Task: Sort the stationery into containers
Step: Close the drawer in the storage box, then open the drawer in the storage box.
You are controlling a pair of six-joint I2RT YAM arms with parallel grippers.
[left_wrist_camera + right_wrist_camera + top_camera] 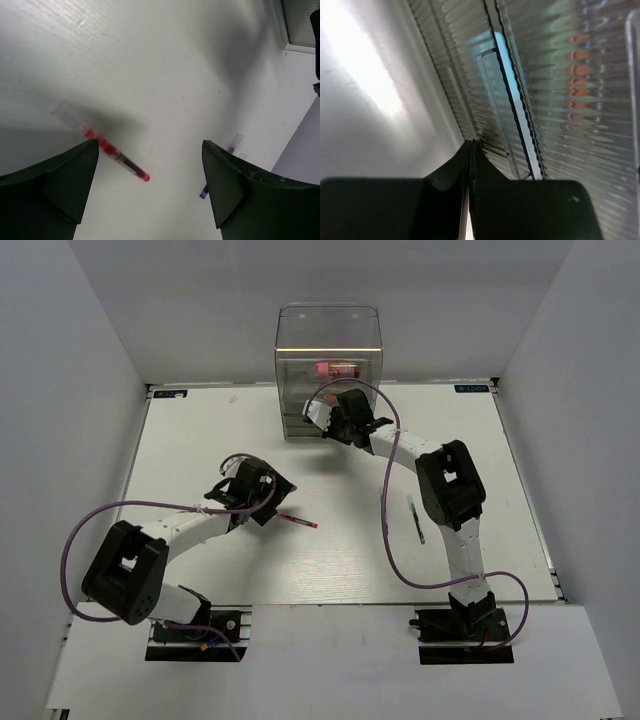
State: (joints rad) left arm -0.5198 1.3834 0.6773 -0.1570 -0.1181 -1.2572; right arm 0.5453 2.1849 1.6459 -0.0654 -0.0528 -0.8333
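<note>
1. Dark fingers of the left tool (150, 144) fill the bottom of the left wrist view. They are spread wide with nothing between them and hover over the thin red pen (117, 157). The pen lies flat and slantwise on the white bench (200, 430), nearer the left-hand finger than the other.
2. That pen is not yet sorted. Neither is a thin dark pen (416, 520), which lies loose on the bench just beside the right arm's elbow, well apart from the red one.
3. Part of the job looks done. A pink thing (335, 369) shows inside an upper drawer of the clear cabinet (330, 335) at the far edge of the bench. The right wrist view also shows a light-blue shape (502, 55) and orange patches (575, 70) behind ribbed plastic, which are likely markers already stowed.
4. The right tool (471, 144) has its fingers pressed together with nothing seen in them. Its tips are at the lower drawer fronts, but I cannot tell whether they touch the plastic.
5. The right arm and its purple cable (385, 510) cross the front of the cabinet, so the way from either pen to the drawers looks crowded. I cannot tell whether any drawer stands pulled out.
</note>
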